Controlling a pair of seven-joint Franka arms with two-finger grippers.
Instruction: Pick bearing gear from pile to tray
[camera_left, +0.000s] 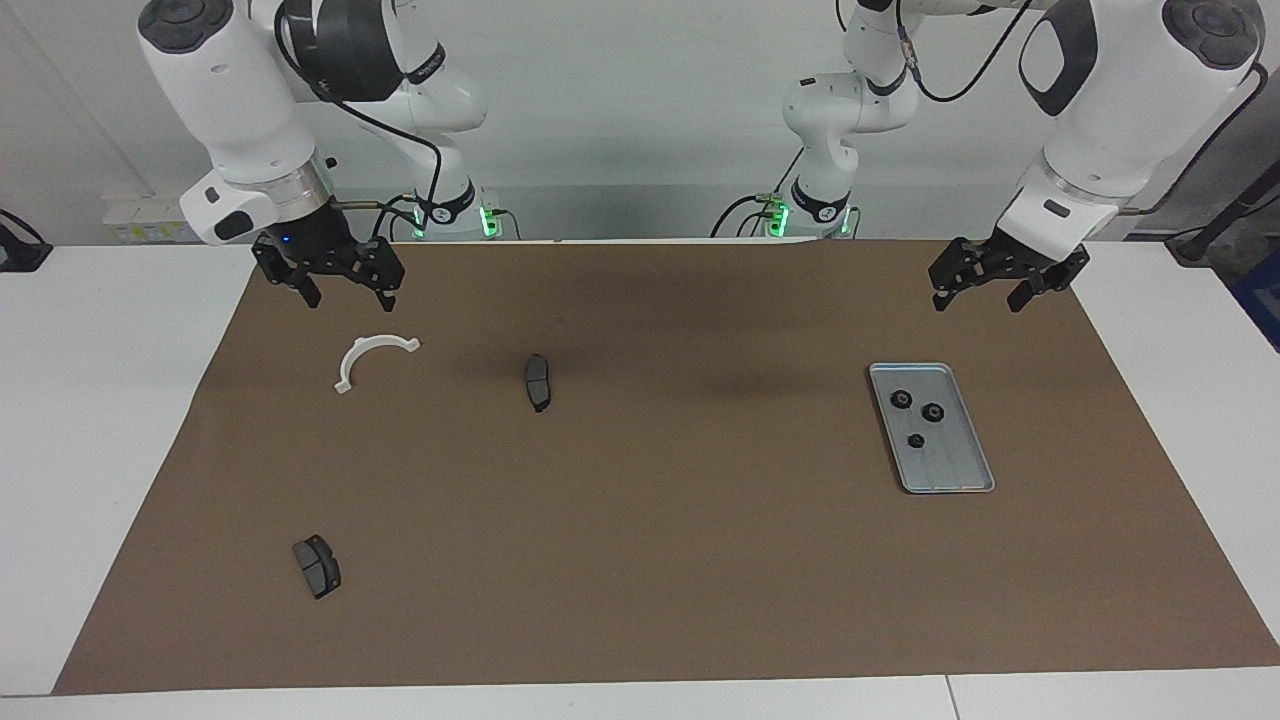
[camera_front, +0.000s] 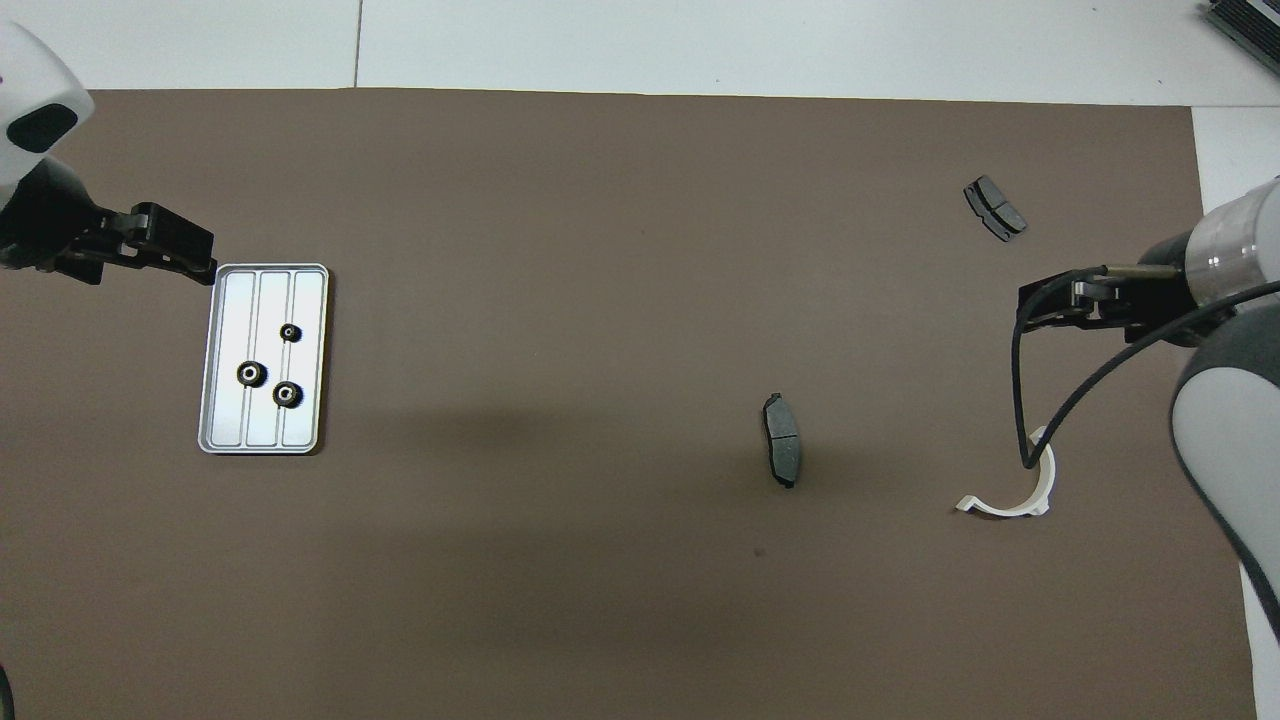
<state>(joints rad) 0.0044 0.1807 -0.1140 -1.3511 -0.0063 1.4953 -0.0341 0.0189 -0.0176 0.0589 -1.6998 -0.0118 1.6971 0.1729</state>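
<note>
The silver-grey tray (camera_left: 962, 478) lies on the brown mat toward the left arm's end and also shows in the overhead view (camera_front: 304, 425). Three small black bearing gears (camera_left: 933, 412) lie in it, apart from each other (camera_front: 251, 374). The loose parts on the mat are a white plastic arc (camera_left: 352, 358) and two dark grey brake pads (camera_left: 538, 381) (camera_left: 317, 566). No gear shows on the mat outside the tray. My left gripper (camera_left: 978, 300) is open and empty, raised over the mat beside the tray. My right gripper (camera_left: 348, 298) is open and empty, raised over the mat by the arc.
In the overhead view, one brake pad (camera_front: 782, 452) lies mid-mat. The other (camera_front: 995, 208) lies farther from the robots at the right arm's end. The arc (camera_front: 1000, 510) is partly crossed by the right arm's cable. White table surrounds the brown mat (camera_left: 640, 560).
</note>
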